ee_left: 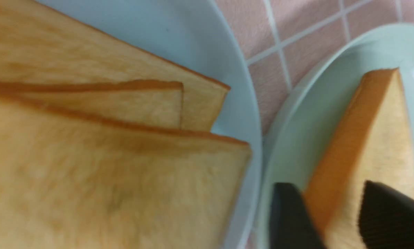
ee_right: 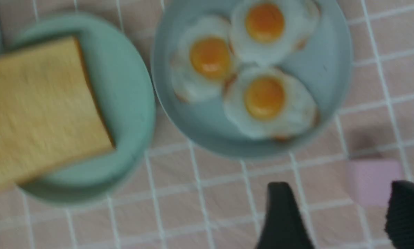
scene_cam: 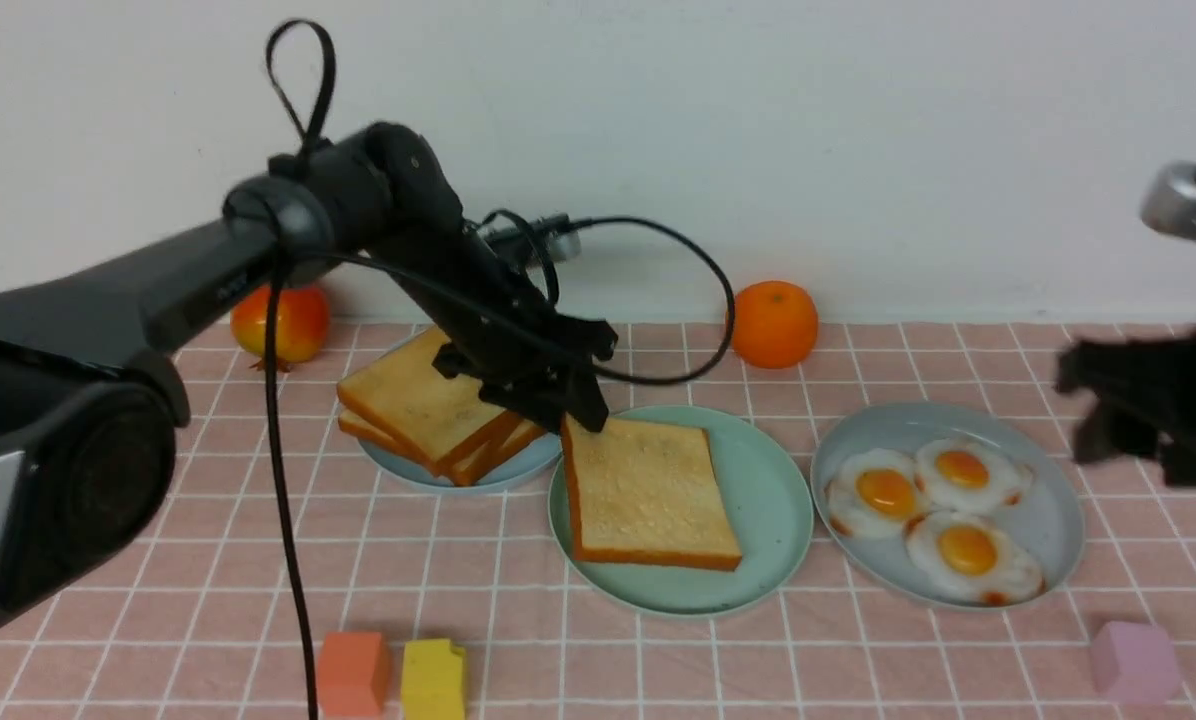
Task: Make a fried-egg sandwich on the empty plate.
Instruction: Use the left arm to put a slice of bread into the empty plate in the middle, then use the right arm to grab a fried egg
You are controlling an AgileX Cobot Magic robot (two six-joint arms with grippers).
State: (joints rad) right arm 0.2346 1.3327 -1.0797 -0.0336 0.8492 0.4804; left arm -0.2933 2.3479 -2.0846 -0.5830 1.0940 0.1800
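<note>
Three plates in a row across the table (scene_cam: pixel 858 660).
A toast slice (scene_cam: pixel 648 490) lies on the middle plate (scene_cam: pixel 768 500). A toast stack (scene_cam: pixel 423 405) lies on the left plate (scene_cam: pixel 518 470), and three eggs (scene_cam: pixel 933 505) lie on the right plate (scene_cam: pixel 1053 520). Behind, by the wall, are a left fruit (scene_cam: pixel 303 325) and a right fruit (scene_cam: pixel 775 323). In front are two blocks (scene_cam: pixel 355 673) side by side at left and one block (scene_cam: pixel 1135 660) at right.

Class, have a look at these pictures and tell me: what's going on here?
The left end effector straddles a corner of one toast slice lying on the mint-green plate; whether it grips is unclear. The right end effector hovers open and empty near the blue-grey plate holding three fried eggs. No egg is on the toast yet.
</note>
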